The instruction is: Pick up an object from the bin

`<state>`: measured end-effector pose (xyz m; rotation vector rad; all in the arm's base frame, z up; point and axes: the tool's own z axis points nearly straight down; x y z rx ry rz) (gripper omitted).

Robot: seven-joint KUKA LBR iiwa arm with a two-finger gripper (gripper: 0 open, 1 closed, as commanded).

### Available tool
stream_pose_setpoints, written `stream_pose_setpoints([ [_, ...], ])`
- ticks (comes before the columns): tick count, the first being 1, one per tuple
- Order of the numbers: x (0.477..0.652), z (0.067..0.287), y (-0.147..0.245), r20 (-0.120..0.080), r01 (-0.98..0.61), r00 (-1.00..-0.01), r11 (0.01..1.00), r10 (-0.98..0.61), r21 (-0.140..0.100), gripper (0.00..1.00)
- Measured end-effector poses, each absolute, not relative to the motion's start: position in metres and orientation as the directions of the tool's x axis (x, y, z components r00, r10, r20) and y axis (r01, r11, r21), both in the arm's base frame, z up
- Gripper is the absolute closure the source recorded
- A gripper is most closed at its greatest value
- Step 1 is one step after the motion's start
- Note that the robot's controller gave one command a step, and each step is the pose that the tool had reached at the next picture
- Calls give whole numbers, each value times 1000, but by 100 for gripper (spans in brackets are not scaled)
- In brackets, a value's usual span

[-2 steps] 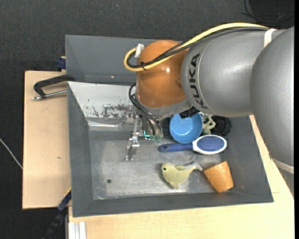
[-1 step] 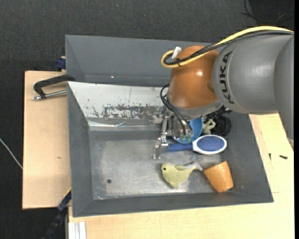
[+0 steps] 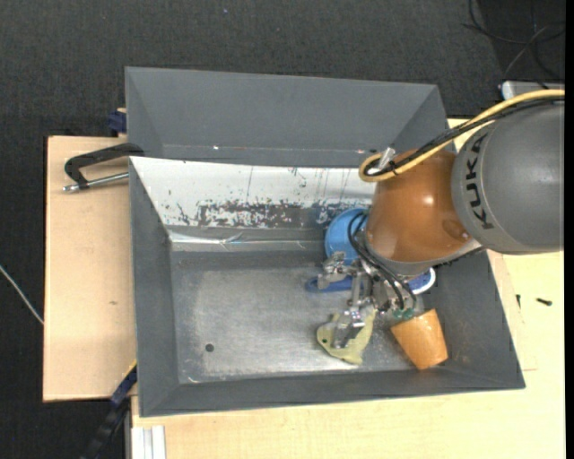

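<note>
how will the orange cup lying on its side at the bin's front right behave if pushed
The orange cup lies on its side and seems to taper, so it would probably roll in a curve. It looks like hollow plastic, so it is likely light and easily shoved. The bin wall close beside it should stop it soon.

Bin (image 3: 152, 296) contents, non-target: orange cup (image 3: 421, 339) on its side in the near right corner, up against the near wall. Blue round thing (image 3: 341, 235) at the back wall, right of centre, partly hidden from above. Small blue piece (image 3: 316, 283) on the bin floor just in front of it; touching or not, cannot tell. Small dark spot (image 3: 209, 348) on the bare left floor, well apart from all of these. Outside: light wooden table (image 3: 314, 435) under the bin, dark carpet (image 3: 269, 36) beyond, black cables (image 3: 516, 22) on the carpet at far right
</note>
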<state>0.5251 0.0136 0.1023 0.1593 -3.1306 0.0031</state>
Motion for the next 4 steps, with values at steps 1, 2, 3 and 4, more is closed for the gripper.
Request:
stream_pose_setpoints([
  [1,517,74,-28,2,-503,-864,864,-503,1,0],
  [2,519,76,-26,-4,-504,-864,864,-504,0,100],
  [3,539,239,-41,-13,-513,-858,858,-513,-8,100],
  [4,545,179,-104,1,-707,-707,707,-707,1,100],
])
